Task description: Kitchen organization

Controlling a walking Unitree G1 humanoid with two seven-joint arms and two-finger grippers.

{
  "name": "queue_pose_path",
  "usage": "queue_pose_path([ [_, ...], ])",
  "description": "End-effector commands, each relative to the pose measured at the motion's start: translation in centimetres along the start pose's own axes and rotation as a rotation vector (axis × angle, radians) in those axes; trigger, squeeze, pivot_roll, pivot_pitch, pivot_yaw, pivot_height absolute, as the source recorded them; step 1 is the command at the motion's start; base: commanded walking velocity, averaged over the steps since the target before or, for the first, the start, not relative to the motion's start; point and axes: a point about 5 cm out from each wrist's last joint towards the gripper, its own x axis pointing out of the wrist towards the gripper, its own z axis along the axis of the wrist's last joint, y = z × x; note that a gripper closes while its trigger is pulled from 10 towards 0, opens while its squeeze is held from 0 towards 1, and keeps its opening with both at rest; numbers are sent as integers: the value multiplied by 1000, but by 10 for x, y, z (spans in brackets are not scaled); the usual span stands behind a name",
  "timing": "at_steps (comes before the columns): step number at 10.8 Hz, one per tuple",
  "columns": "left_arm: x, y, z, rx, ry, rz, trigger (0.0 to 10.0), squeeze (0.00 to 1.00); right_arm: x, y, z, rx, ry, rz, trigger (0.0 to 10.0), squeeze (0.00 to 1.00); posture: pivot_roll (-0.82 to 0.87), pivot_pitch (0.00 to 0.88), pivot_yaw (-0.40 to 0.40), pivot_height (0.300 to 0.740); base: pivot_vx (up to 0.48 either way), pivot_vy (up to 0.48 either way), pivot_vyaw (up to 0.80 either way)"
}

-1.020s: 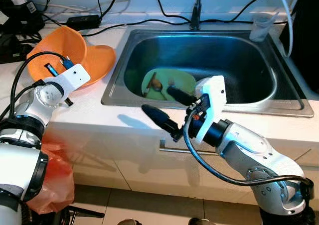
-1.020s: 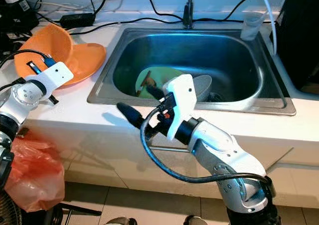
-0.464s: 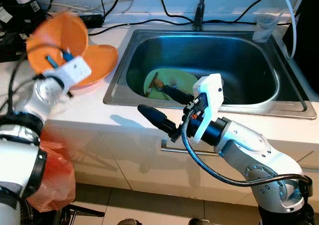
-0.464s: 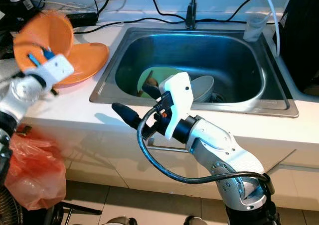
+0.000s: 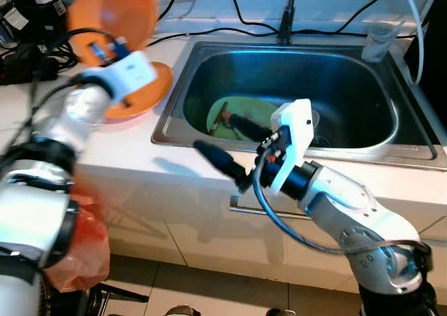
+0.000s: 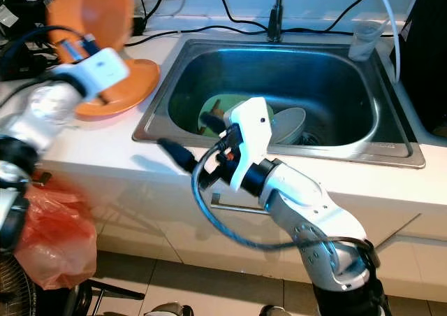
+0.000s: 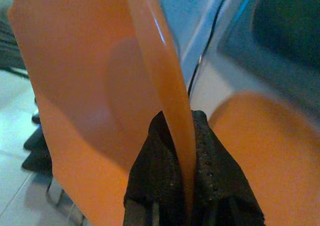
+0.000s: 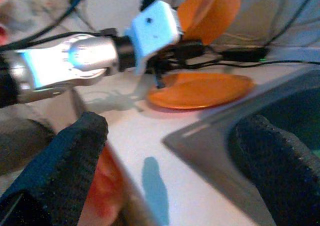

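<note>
One orange plate is pinched by its rim in the left gripper, lifted above the second orange plate; the right gripper is spread wide beside the sink.

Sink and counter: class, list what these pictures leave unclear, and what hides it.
- Green plate and grey bowl in the sink: partly hidden by the right gripper, eye views.
- Brown item on the plate: too small to identify.
- Left gripper: behind its wrist camera, eye views.
- Lifted orange plate: blurred, cut off by top edge.
</note>
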Motion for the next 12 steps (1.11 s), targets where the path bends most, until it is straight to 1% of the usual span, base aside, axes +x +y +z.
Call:
queue_pose_path([
  [1,6,8,18,-26,-79,59,0,0,1,-8,6,-46,-17,-58,10000,0,-1,37,89,740,0,0,0],
  [2,9,-4,23,-82,-94,47,0,0,1,-15,8,-81,-13,-122,10000,0,-11,36,92,740,0,0,0],
  [3,11,-16,28,-139,-107,43,0,0,-2,-25,8,-93,-5,-203,10000,0,-16,35,94,740,0,0,0],
  [4,12,-30,32,-234,-95,52,0,0,-5,-33,6,-100,8,-262,10000,0,-37,36,102,740,0,0,0],
  [5,13,-47,37,-304,-96,41,0,0,-8,-37,6,-104,11,-299,10000,0,-37,36,102,740,0,0,0],
  [6,15,-64,46,-366,-100,18,0,0,-12,-39,6,-109,15,-324,10000,0,-83,37,119,740,0,0,0],
  [7,18,-75,57,-416,-116,-8,0,0,-16,-40,6,-115,19,-339,10000,0,-107,38,129,740,0,0,0],
  [8,19,-80,65,-431,-133,-24,0,0,-17,-41,6,-117,20,-351,10000,0,-123,37,137,740,0,0,0],
  [9,22,-88,78,-463,-159,-45,0,0,-21,-42,6,-123,21,-376,10000,0,-139,33,144,740,0,0,0],
  [10,24,-93,86,-489,-170,-60,0,0,-24,-43,7,-131,20,-388,10000,0,-148,29,148,740,0,0,0],
  [11,25,-97,94,-496,-186,-76,0,0,-25,-44,8,-140,19,-402,10000,0,-166,23,158,740,0,0,0],
  [12,25,-106,103,-487,-199,-119,0,0,-28,-45,9,-151,19,-414,10000,0,-174,22,162,740,0,0,0],
])
